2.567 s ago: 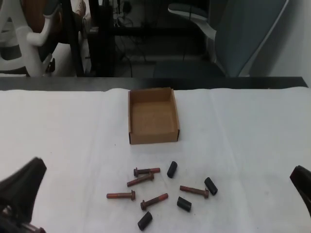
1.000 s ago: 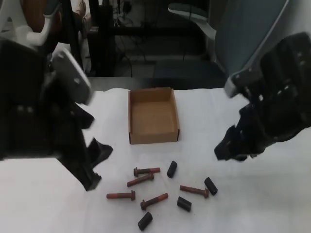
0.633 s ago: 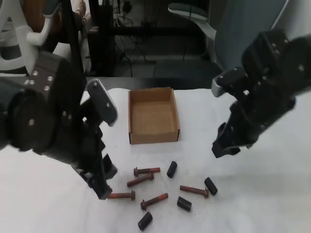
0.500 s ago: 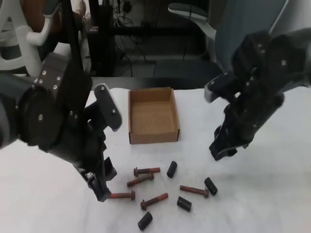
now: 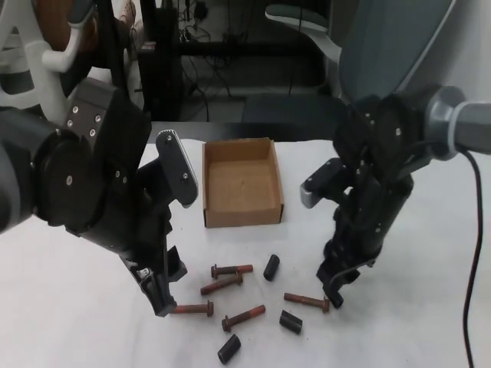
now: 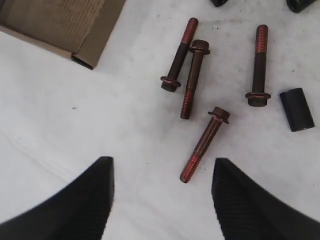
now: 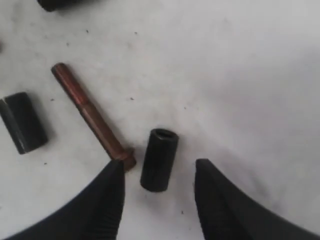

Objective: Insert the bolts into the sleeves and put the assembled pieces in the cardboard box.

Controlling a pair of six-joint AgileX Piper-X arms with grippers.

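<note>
Beneath right gripper [image 7: 158,172], seemingly untouched: sleeve [image 7: 159,159].

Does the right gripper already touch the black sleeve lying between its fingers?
Apart. In the right wrist view, white cloth shows on both sides of the sleeve, between it and each finger of the right gripper.

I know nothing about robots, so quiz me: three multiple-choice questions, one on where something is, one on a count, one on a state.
1. The cardboard box sits: A) farther back than the bolts; B) nearer than them; C) on top of them.
2. Bolts on the bench: A) three; B) five; C) eight.
3. The right gripper is: A) shut on a bolt; B) open over a sleeve; C) holding the box.
Answers: 1 A, the loose parts lie nearer the arms. 2 B, the high view shows five. 3 B, its fingers stand apart with a black sleeve between them.
</note>
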